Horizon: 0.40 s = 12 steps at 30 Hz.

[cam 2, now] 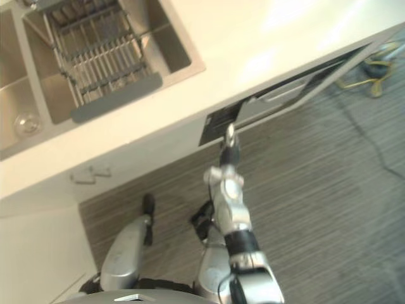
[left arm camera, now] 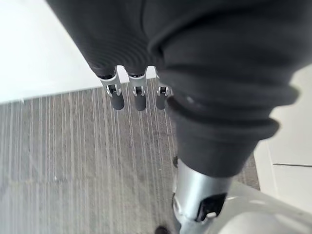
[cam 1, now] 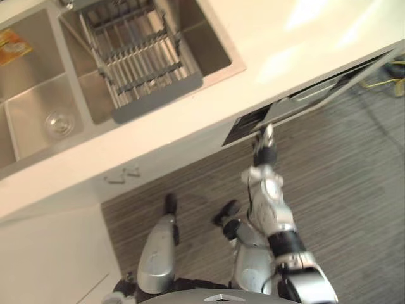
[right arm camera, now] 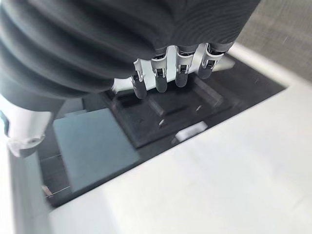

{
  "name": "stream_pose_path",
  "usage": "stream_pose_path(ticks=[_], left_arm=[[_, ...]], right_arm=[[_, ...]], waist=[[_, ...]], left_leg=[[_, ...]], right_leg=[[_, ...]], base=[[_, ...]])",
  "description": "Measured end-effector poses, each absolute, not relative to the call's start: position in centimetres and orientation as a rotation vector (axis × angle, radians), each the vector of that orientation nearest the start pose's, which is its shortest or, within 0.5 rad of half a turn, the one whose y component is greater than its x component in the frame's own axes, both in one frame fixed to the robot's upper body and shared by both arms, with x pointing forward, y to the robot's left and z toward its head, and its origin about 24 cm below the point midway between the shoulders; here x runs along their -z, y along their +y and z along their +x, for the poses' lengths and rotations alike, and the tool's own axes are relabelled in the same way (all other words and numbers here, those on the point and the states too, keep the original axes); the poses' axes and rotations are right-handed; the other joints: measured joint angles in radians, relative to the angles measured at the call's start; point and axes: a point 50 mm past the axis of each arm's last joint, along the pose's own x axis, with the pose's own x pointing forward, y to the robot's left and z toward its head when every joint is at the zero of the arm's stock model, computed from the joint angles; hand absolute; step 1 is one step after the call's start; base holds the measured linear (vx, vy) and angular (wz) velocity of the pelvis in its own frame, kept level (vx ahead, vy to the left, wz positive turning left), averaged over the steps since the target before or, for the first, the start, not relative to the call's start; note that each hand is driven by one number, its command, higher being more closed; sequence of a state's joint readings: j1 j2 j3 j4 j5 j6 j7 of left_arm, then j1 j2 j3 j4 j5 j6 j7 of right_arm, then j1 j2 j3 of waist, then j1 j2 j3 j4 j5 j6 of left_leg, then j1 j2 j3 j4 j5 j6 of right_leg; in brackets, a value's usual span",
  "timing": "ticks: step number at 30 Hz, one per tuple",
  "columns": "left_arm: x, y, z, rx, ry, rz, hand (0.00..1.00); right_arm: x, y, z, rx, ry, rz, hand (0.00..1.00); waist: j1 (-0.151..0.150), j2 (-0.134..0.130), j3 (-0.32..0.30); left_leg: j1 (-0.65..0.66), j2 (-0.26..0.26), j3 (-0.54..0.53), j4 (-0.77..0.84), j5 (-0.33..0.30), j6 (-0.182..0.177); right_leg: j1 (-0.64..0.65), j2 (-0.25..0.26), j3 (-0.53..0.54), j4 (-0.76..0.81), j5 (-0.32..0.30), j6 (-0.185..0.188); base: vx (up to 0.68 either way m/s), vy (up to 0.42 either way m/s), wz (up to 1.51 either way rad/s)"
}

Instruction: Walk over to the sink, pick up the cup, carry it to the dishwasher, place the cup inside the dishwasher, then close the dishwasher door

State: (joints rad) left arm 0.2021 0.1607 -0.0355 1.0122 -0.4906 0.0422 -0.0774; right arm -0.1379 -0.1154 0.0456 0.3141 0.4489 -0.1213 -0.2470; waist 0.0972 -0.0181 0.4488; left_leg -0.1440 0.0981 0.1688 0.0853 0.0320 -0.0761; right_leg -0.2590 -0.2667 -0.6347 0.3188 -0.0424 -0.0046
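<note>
My right hand [cam 1: 266, 154] reaches up to the dishwasher door [cam 1: 319, 92], which stands open under the counter edge, leaving a wide gap. In the right wrist view its fingers [right arm camera: 171, 73] are straight and are over the dishwasher's dark inside. The same inside [cam 2: 221, 123] shows black just below the counter. My left hand [cam 1: 169, 204] hangs low over the floor, and its fingers [left arm camera: 138, 95] are relaxed and hold nothing. The steel sink [cam 1: 38, 95] lies at the upper left, away from both hands.
A wire dish rack [cam 1: 140, 58] sits in the sink's right basin and a yellow item [cam 1: 12, 44] in the left one. The pale counter [cam 1: 285, 44] runs across the top. A cabinet handle [cam 1: 123, 176] sits below the sink. A yellow cable [cam 1: 392, 75] lies on the striped floor.
</note>
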Motion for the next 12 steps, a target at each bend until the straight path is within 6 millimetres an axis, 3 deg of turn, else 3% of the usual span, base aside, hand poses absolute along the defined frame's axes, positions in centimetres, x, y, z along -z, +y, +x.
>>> stream_pose_path(ticks=[2,3,6,11,12], left_arm=[[16.6,20.9,4.4,-0.357,1.18,-0.436,0.0],[16.6,21.1,4.3,-0.403,1.172,-0.501,0.0],[16.6,21.9,3.4,-0.441,1.21,-0.508,0.0],[16.5,22.7,2.5,-0.479,1.26,-0.544,0.0],[16.5,22.7,2.4,-0.483,1.268,-0.544,0.0]], right_arm=[[2.8,-18.4,25.0,0.275,0.274,0.26,0.0],[6.9,-19.5,21.9,0.304,0.467,0.222,0.0],[11.8,-21.1,16.0,0.348,0.724,0.226,0.0],[15.1,-22.6,7.9,0.476,0.941,0.277,0.0],[15.3,-22.5,7.4,0.475,0.955,0.268,0.0]], waist=[[-0.017,-0.017,-0.036],[-0.02,-0.023,-0.074],[-0.04,-0.027,-0.138],[-0.048,-0.029,-0.204],[-0.048,-0.03,-0.212]], left_leg=[[0.023,0.0,0.006,-0.001,-0.008,-0.003],[0.054,0.002,0.02,-0.003,-0.015,0.001],[0.113,0.002,0.033,-0.04,-0.023,-0.001],[0.173,0.001,0.033,-0.1,-0.017,-0.001],[0.178,0.0,0.033,-0.11,-0.014,-0.001]], right_leg=[[0.025,0.004,0.002,-0.016,0.009,0.008],[0.054,0.012,0.011,-0.036,0.017,0.008],[0.116,0.029,0.012,-0.078,0.031,0.027],[0.205,0.061,-0.012,-0.184,0.07,0.052],[0.212,0.064,-0.014,-0.197,0.075,0.053]], base=[[0.2,0.011,-0.11],[0.19,0.016,-0.21],[0.15,0.016,-0.1],[0.07,0.039,0.09],[0.03,0.034,0.03]])
